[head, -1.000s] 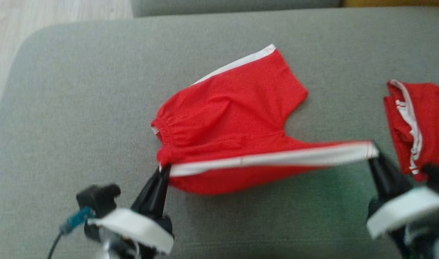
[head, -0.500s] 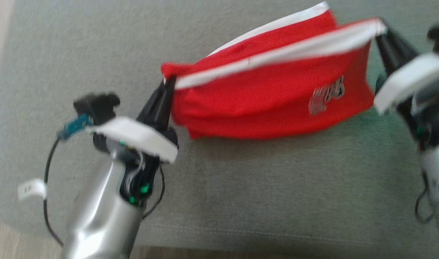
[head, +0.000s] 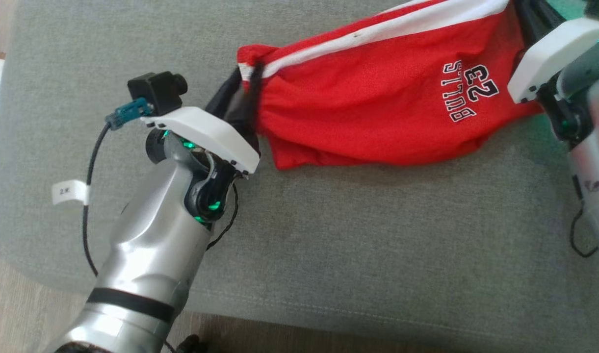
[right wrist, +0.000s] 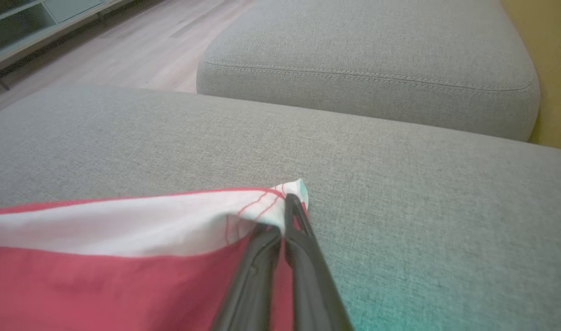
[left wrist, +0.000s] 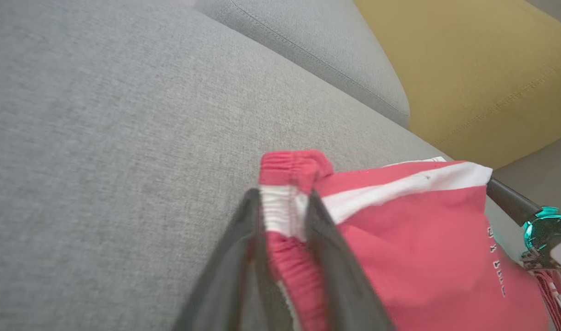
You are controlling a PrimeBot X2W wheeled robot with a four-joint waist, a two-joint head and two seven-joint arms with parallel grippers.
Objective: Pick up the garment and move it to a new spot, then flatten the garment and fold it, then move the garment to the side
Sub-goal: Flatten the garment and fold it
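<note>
The garment [head: 377,98], red shorts with a white side stripe and a "BULLS 23" print, lies folded in half on the grey seat cushion [head: 328,235]. My left gripper [head: 247,73] is at its left end. In the left wrist view the fingers [left wrist: 282,195] stand parted, with the gathered waistband [left wrist: 289,168] still between them. My right gripper [head: 522,12] is at the right end. In the right wrist view it [right wrist: 287,202] is shut on the white hem corner [right wrist: 280,195], low over the cushion.
The cushion's front edge [head: 328,314] runs below my arms, with wooden floor beyond it. A second grey cushion [right wrist: 376,46] and a yellow one [left wrist: 482,69] lie behind. Another red and white cloth [left wrist: 553,289] shows beside my right gripper [left wrist: 510,202].
Both grippers carried the near striped edge up and over the far half, so the printed side now faces up. The left jaws have parted. The camera has also tilted down.
</note>
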